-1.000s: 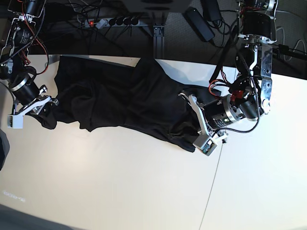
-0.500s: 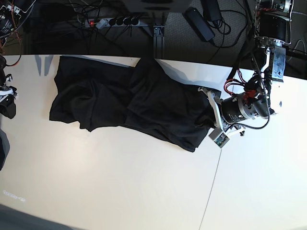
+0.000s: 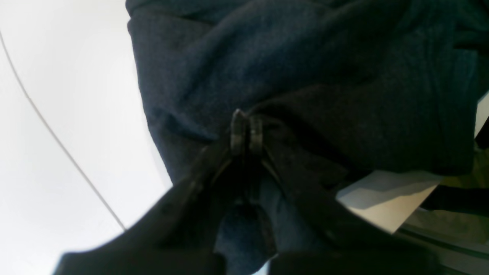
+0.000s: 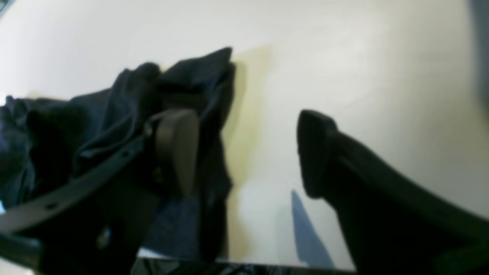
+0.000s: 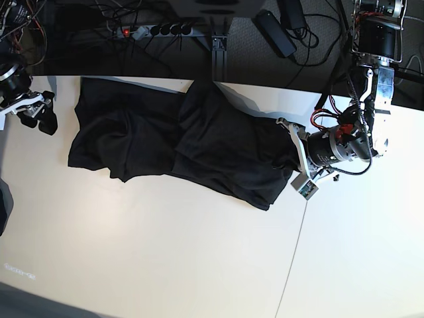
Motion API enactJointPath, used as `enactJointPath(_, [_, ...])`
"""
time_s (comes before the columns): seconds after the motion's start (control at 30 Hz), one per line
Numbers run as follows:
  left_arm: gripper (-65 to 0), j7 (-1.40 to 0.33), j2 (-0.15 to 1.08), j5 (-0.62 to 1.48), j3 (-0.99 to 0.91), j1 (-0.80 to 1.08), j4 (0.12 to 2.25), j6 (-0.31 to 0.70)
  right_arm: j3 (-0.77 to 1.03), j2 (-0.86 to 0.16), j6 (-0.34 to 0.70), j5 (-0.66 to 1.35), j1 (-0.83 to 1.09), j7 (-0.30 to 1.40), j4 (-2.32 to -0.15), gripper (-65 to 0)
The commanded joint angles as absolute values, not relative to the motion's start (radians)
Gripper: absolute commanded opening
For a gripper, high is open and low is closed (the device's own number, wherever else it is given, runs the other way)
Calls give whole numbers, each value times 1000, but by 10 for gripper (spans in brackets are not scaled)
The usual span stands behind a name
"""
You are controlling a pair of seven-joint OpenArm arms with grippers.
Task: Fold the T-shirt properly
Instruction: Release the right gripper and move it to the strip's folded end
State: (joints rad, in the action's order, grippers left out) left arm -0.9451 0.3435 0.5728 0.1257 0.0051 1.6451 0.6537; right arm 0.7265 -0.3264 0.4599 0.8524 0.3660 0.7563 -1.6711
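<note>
The T-shirt (image 5: 179, 149) lies crumpled in a long band across the far part of the table (image 5: 165, 265), long axis running from the table's left end to its right in the base view, sagging toward the near side at the left-arm end. Left gripper (image 5: 296, 159) sits at that end of the cloth, jaws pressed together on a bunched edge of fabric; the wrist view shows the fingertips (image 3: 238, 130) touching with knit puckered around them. Right gripper (image 5: 33, 112) is off the other end, well apart from the cloth edge, jaws spread wide with nothing between them; its wrist view shows the shirt's corner (image 4: 206, 76) beside one pad (image 4: 177, 149), bare table between the pads. So the left arm has the shirt and the right is free, with the shirt lying toward table centre from it. Power strip (image 5: 156, 30) and cables (image 5: 298, 40) lie behind the table's far edge, not blocking. Folds and wrinkles mid-shirt probably need spreading flat first.
</note>
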Motion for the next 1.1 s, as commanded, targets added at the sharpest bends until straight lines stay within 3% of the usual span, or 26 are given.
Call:
enactJointPath(0.0, [-650,-924,349,590,122,-11,1660,639,720,-334,517,864,360,738,-1673,-242])
enactJointPath(0.4, [-650,-925,350,617,122,-10,1660,639,607,-229,521,944,296,760,-1526,-242])
enactJointPath(1.07, [-650,-924,349,639,122,-11,1660,639,598,-196,521,995,256,786,-1475,-242])
